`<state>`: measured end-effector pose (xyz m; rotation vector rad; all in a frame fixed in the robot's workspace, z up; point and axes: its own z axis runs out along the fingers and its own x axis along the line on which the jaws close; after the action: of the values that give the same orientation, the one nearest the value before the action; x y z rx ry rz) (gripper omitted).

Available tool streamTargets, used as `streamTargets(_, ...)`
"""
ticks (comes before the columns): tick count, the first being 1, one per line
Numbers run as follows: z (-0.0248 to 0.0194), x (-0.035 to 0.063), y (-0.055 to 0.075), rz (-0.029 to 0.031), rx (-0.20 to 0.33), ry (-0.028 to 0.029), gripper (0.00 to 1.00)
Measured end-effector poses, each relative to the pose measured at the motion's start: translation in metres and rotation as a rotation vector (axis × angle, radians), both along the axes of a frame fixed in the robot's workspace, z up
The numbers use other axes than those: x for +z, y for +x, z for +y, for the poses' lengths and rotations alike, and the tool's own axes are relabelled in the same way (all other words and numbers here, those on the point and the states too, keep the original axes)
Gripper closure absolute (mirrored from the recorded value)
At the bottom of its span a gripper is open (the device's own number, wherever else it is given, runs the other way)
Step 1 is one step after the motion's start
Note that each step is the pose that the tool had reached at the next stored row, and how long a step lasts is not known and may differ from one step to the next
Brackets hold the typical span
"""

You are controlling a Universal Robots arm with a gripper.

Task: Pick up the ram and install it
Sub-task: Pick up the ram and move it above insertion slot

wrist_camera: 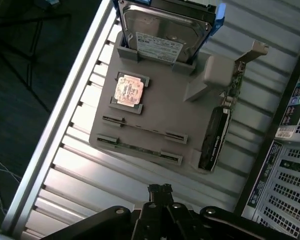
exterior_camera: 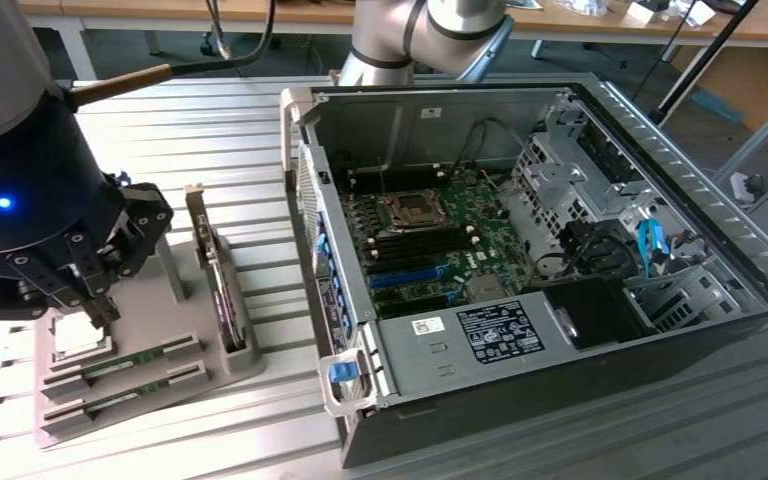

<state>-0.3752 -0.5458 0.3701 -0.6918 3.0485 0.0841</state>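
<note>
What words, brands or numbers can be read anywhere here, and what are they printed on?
Nothing is clear enough to quote.
Black label on the power supply: print too small to read.
White sticker beside it: blurred.
White label on the hard drive: lines of print, unreadable.
Stickers on the computer case: unreadable.

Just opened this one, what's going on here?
A robot arm's tool, shut and empty, hovers near a grey tray that sits beside an open PC case. Two ram sticks lie in the tray's slots, untouched. The tray also holds a chip, a hard drive and a card. Nothing has been picked up yet.
</note>
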Motion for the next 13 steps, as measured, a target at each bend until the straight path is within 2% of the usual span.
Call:
streamTargets(3,0.0,0.0,0.0,-0.0001,0.072,0.0,0.89)
streamTargets(13,0.0,0.0,0.0,0.0,0.26,0.0,0.89)
